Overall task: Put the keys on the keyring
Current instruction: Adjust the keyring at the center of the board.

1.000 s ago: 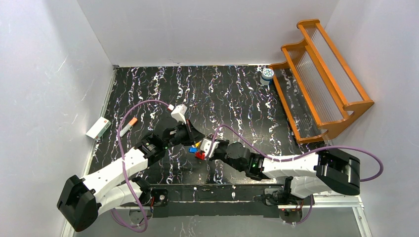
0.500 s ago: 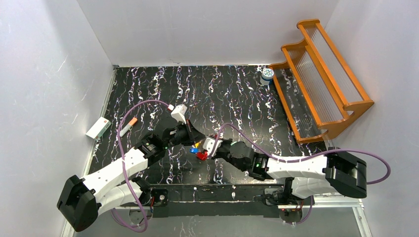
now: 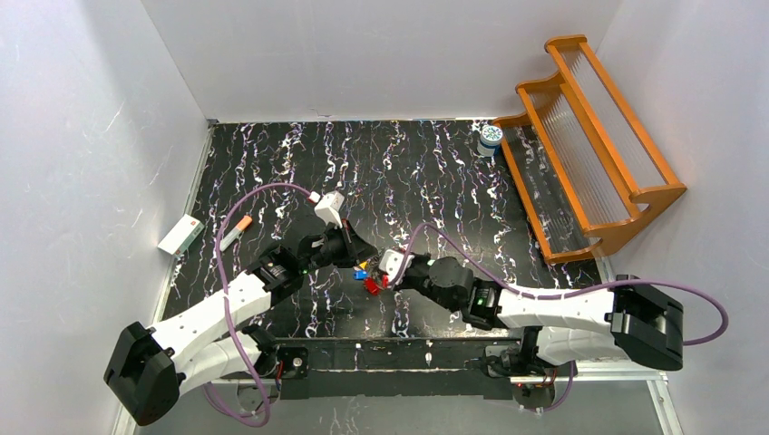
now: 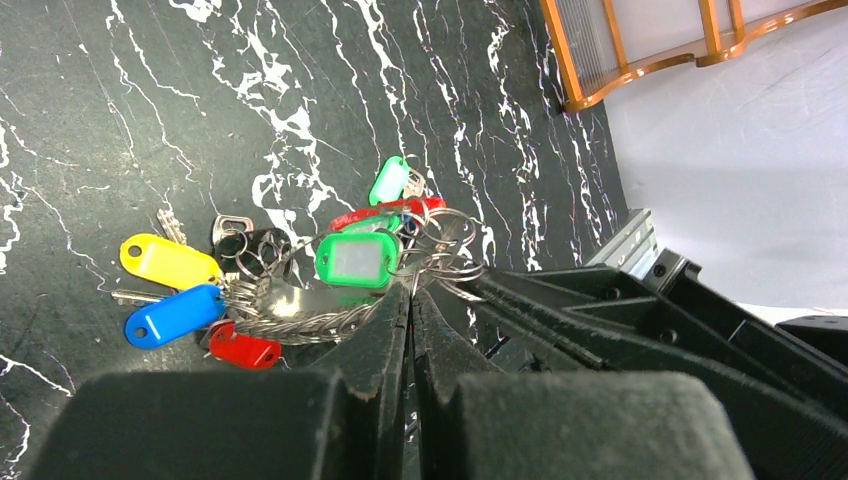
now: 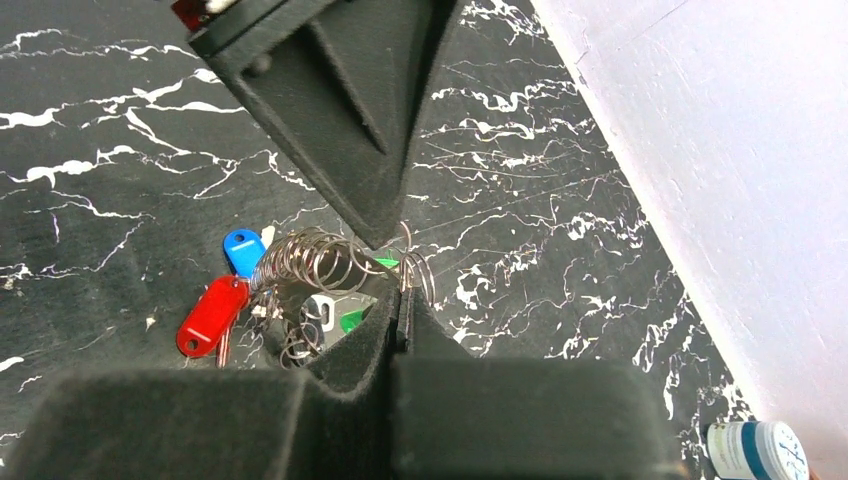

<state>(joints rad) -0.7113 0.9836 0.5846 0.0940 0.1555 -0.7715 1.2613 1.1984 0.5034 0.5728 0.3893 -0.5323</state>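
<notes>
The keys, with yellow, blue, red and green plastic heads, hang bunched above the black marbled table from a tangle of thin metal rings. My left gripper is shut, its tips pinching a loop of the keyring beside a green key. In the right wrist view my right gripper is shut on a loop of the keyring, with a red key and a blue key hanging to its left. From above, the left gripper and right gripper meet tip to tip over the keys.
A wooden rack stands at the right edge with a white-and-blue jar beside its far end. An orange-tipped white stick and a small white box lie at the left edge. White walls enclose the table.
The right gripper has closed on a ring, and its arm has moved a little to the right, away from the left gripper. The left arm has stayed put.
</notes>
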